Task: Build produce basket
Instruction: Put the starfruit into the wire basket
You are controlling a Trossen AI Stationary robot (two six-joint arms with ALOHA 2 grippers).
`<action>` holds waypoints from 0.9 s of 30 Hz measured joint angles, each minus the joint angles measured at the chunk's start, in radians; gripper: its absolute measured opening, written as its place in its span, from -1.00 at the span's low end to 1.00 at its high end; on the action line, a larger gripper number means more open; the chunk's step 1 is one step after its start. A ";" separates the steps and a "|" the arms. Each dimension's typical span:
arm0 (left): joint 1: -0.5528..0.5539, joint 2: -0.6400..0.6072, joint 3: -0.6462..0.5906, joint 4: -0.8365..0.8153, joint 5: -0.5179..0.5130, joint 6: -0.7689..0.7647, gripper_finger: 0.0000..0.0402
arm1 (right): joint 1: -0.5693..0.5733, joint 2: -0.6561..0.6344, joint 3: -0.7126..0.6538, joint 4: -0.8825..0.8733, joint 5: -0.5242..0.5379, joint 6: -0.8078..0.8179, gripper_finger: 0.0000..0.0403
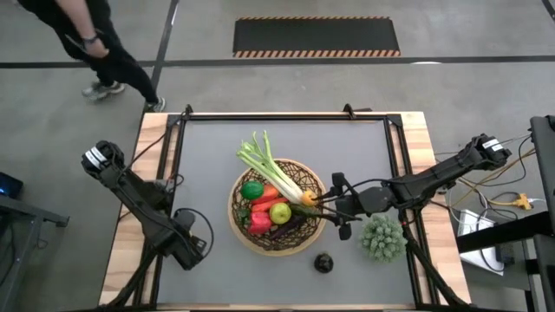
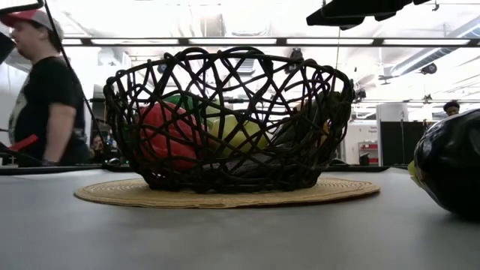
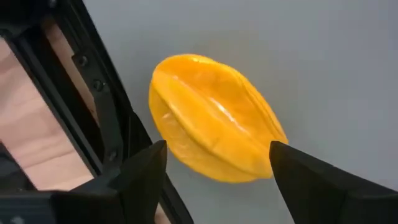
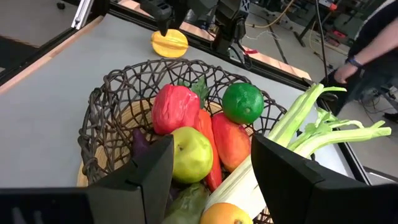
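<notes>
left gripper (image 3: 214, 171) spread wide, empty, straddling a yellow fruit (image 3: 214, 118) on the table near the frame; ribbed skin may slip on closing. right gripper (image 4: 211, 171) half open, empty, over the filled basket (image 1: 238, 221); could knock the leek (image 1: 273, 169)

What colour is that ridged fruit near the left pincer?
Yellow-orange; the starfruit shows best in the left wrist view.

**Clearance check, high view**

I see bare grey table (image 1: 208, 147) across the upper band and left centre. The basket (image 1: 239, 212) fills mid-frame, with leek (image 1: 270, 166) tops overhanging its upper rim. Lower right is crowded: right gripper (image 1: 325, 204), a green bushy vegetable (image 1: 382, 237), a dark round item (image 1: 323, 262).
</notes>
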 joint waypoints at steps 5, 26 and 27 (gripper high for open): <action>0.000 0.033 0.000 0.006 -0.007 0.008 0.24 | 0.000 0.000 -0.004 -0.003 0.000 0.017 0.00; 0.000 0.073 0.024 0.057 -0.007 0.016 -0.94 | 0.000 0.000 -0.014 -0.005 0.000 0.029 0.00; 0.000 0.073 0.032 0.046 -0.007 0.021 -0.94 | 0.000 0.000 -0.015 -0.005 0.000 0.030 0.00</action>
